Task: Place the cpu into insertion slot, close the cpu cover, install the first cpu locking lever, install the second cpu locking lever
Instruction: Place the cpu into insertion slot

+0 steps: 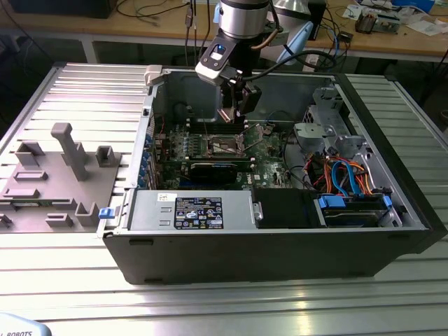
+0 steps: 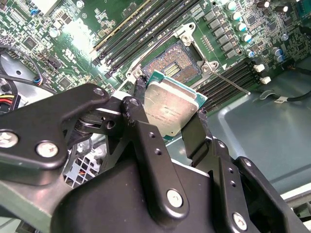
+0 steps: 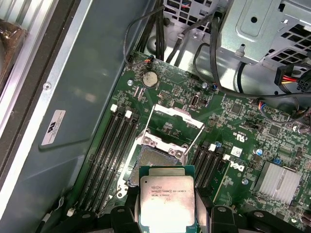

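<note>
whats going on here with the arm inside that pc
The robot arm's gripper is reaching into the open computer case and is shut on the cpu, gripping it by two opposite edges. The chip hangs above the motherboard, close to the insertion slot but not yet seated in it. The slot is bare, and the cpu cover is swung open.

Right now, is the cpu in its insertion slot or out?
Out: the gripper holds the cpu by two edges, and the insertion slot shows bare contacts.
</note>
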Controlling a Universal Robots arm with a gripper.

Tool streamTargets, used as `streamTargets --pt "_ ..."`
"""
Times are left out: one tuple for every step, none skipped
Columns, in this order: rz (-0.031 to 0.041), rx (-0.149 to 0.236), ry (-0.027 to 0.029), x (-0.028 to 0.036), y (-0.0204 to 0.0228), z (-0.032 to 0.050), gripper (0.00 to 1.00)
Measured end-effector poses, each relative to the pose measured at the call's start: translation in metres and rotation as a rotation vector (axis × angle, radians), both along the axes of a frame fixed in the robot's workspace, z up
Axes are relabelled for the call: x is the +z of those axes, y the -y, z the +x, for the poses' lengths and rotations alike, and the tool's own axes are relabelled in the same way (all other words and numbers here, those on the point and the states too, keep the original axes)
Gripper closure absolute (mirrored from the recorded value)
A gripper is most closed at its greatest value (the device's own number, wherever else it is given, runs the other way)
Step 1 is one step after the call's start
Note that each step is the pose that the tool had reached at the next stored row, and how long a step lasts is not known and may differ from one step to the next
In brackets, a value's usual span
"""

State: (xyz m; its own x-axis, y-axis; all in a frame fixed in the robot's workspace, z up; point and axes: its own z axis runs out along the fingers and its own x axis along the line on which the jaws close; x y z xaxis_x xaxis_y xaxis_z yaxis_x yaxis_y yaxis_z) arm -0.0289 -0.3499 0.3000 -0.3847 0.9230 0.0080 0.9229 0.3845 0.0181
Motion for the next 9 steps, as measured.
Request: streamTargets --pt "0.0 0.0 0.0 0.0 0.0 0.0 0.46" --pt "-0.0001 -0.004 0.0 -0.0003 0.0 0.0 0.46" --pt "-0.0001 -0.006 0.0 -0.0009 0.0 0.0 0.46" --pt "-0.0001 -0.006 0.0 -0.0009 0.0 0.0 0.46" --pt "-0.0001 -0.006 0.0 -0.0009 0.0 0.0 0.46" --pt "-0.0002 -0.006 0.0 -0.0009 0.0 0.0 0.46" --pt "-0.0001 -0.006 0.0 -0.0009 0.0 0.0 0.46" --pt "-0.0001 -0.006 0.0 -0.0009 0.0 0.0 0.46" --pt "-0.0001 -0.006 0.0 -0.0009 0.0 0.0 0.46"
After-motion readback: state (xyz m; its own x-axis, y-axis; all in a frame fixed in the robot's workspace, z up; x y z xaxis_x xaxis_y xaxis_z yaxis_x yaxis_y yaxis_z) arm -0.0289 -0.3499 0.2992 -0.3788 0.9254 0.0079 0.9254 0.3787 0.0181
